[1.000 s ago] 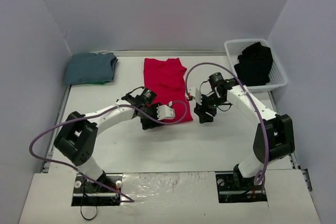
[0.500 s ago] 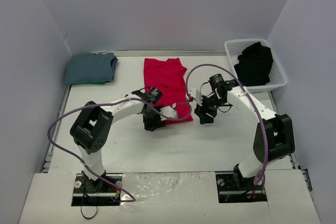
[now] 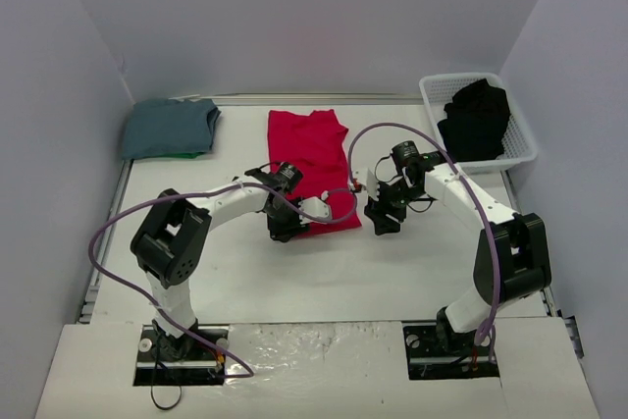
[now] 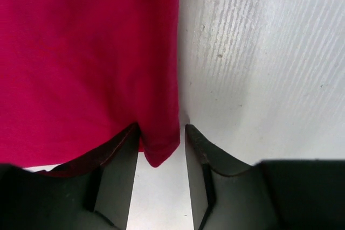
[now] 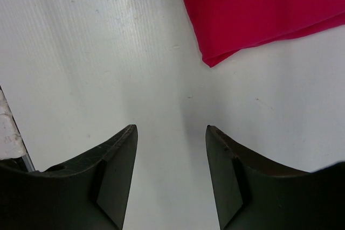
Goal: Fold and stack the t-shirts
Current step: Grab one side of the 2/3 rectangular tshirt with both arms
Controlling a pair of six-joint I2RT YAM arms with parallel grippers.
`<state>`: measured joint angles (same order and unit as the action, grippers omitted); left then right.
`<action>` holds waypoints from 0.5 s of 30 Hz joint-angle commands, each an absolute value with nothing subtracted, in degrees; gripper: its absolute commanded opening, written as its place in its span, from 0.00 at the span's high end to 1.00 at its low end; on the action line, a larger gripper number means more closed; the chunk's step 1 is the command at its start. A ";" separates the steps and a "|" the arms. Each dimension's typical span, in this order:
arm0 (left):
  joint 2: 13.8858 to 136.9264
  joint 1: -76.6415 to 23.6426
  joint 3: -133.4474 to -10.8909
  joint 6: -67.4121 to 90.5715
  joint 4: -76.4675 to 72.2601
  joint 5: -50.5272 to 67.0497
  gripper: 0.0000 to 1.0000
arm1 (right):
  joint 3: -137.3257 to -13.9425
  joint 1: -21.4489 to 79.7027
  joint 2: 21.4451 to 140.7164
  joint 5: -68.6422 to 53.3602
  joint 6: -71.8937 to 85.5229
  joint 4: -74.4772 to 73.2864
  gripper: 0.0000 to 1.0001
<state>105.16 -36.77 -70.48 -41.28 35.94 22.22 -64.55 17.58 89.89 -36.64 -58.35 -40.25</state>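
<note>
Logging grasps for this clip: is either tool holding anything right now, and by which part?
Nothing yet. The left tool straddles a hem corner of the red t-shirt with jaws open; the right tool is open and empty.

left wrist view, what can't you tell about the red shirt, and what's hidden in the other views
Left wrist: red t-shirt cut off by the top and left edges; left gripper straddles its corner, and the cloth under one finger is hidden.
Top external: black t-shirt is bunched, its lower part behind the basket wall.
Top external: something green under the blue-grey t-shirt, mostly covered, unidentifiable.
</note>
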 commanded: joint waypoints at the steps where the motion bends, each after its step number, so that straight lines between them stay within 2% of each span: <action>1: 102.31 -36.48 -68.47 -39.38 38.41 24.08 0.64 | -64.42 17.23 89.03 -37.00 -58.71 -41.57 0.51; 9: 99.49 -34.90 -64.95 -38.50 38.06 25.39 0.65 | -64.42 17.31 88.51 -39.46 -59.06 -41.75 0.51; 15: 98.35 -30.86 -63.99 -39.20 39.63 31.89 0.72 | -62.67 17.49 87.89 -43.15 -62.14 -40.52 0.49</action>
<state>100.86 -32.99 -64.82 -39.40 35.62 27.18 -63.96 17.61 89.86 -39.70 -60.03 -39.79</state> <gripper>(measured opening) 0.285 0.506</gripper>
